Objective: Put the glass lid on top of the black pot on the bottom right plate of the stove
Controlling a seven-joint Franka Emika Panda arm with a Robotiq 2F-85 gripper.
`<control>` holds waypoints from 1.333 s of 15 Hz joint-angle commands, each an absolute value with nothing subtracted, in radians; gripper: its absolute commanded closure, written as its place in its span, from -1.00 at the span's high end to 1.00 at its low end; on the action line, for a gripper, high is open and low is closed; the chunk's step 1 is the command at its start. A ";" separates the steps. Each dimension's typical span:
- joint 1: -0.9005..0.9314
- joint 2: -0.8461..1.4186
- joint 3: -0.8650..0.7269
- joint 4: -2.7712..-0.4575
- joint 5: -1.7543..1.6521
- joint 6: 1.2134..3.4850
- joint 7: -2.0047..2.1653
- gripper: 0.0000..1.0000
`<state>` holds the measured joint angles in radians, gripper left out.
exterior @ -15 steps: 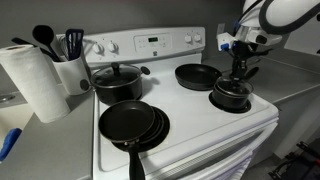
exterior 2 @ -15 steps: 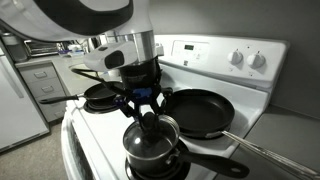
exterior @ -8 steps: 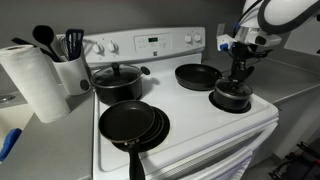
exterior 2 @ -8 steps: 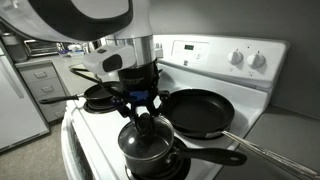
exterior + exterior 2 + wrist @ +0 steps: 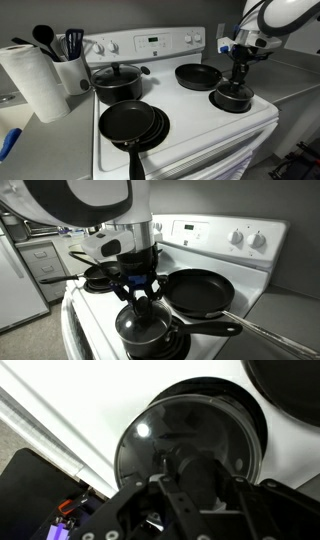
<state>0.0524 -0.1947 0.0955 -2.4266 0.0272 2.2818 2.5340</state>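
The glass lid point(image 5: 233, 91) lies over the small black pot point(image 5: 231, 102) on the front right plate of the white stove point(image 5: 190, 112). My gripper point(image 5: 240, 72) stands straight above it, shut on the lid's black centre knob. In an exterior view the gripper point(image 5: 140, 298) holds the knob, with the lid point(image 5: 140, 328) on the pot point(image 5: 152, 346) and the pot's long handle point(image 5: 208, 330) pointing away. The wrist view shows the lid point(image 5: 185, 425) filling the pot's mouth, with the fingers point(image 5: 205, 480) on either side of the knob.
A larger two-handled lidded pot point(image 5: 118, 80) sits on the back plate. A flat frying pan point(image 5: 197, 75) is behind the small pot, and also shows in an exterior view point(image 5: 200, 290). Another frying pan sits at the front. A paper towel roll point(image 5: 35, 80) and a utensil holder point(image 5: 68, 65) stand on the counter.
The gripper and lid have sunk slightly onto the pot. The pot and its handle have shifted a little under them.
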 commanded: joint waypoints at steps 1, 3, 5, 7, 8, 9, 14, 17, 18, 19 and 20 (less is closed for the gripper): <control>0.042 -0.184 0.106 -2.445 0.025 2.306 2.534 -0.71; 0.042 -0.181 0.109 -2.446 0.018 2.306 2.540 -0.71; 0.045 -0.179 0.112 -2.446 0.020 2.304 2.539 -0.71; 0.046 -0.176 0.121 -2.445 0.002 2.303 2.552 -0.05; 0.046 -0.178 0.124 -2.444 -0.004 2.300 2.554 0.33; 0.046 -0.179 0.126 -2.443 -0.013 2.298 2.557 0.43; 0.049 -0.175 0.136 -2.430 -0.039 2.292 2.562 0.99; 0.049 -0.173 0.140 -2.423 -0.060 2.291 2.566 1.00; 0.048 -0.174 0.141 -2.420 -0.067 2.290 2.567 1.00; 0.049 -0.176 0.142 -2.416 -0.075 2.289 2.568 1.00; 0.049 -0.178 0.143 -2.411 -0.082 2.288 2.569 1.00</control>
